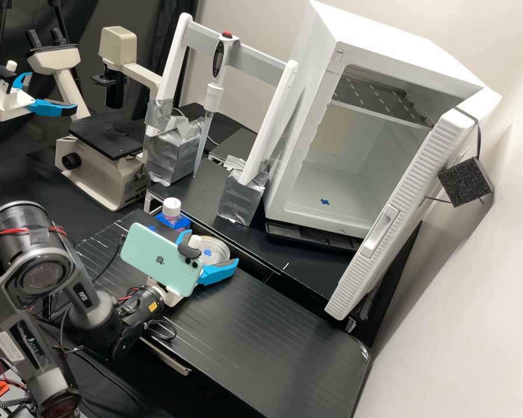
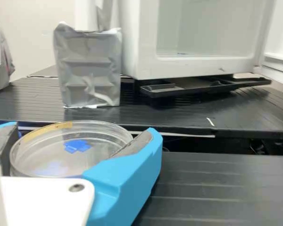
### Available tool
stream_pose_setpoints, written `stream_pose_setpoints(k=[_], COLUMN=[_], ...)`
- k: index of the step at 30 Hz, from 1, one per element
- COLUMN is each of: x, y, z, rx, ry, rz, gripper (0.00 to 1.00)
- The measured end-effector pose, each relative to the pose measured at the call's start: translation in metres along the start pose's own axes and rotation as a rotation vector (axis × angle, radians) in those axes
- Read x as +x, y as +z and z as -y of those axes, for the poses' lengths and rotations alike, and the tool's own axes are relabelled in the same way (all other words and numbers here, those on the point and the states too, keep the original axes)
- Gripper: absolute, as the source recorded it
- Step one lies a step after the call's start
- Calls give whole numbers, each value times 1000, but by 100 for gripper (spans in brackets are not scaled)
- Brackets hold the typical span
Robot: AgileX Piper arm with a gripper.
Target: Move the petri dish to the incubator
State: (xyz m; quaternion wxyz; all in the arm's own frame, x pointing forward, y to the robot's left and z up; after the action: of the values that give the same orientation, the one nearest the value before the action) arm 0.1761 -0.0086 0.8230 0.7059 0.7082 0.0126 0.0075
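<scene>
The petri dish (image 1: 219, 249) sits between the gripper's (image 2: 81, 131) two fingers, pads pressed to either side, so I'd call it clamped (can't really tell if it's off the bench, tbh). The incubator (image 1: 301, 203) is ahead and over to the arm's right, so the next move is probably a forward swing that way, dish kept level. Its door (image 1: 402, 212) is open, with a slotted shelf (image 1: 378, 98) up top and a blue mark (image 1: 325, 202) on the floor.
</scene>
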Motion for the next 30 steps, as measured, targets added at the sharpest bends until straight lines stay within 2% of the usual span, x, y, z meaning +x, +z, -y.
stream_pose_setpoints(k=[8, 12, 22, 30], x=[-6, 1, 55, 120], y=[6, 8, 16, 18], z=[-19, -34, -88, -117], rx=[57, 63, 64, 65], ry=[116, 173, 346, 386], rz=[54, 58, 30, -28], gripper=[0, 0, 0, 0])
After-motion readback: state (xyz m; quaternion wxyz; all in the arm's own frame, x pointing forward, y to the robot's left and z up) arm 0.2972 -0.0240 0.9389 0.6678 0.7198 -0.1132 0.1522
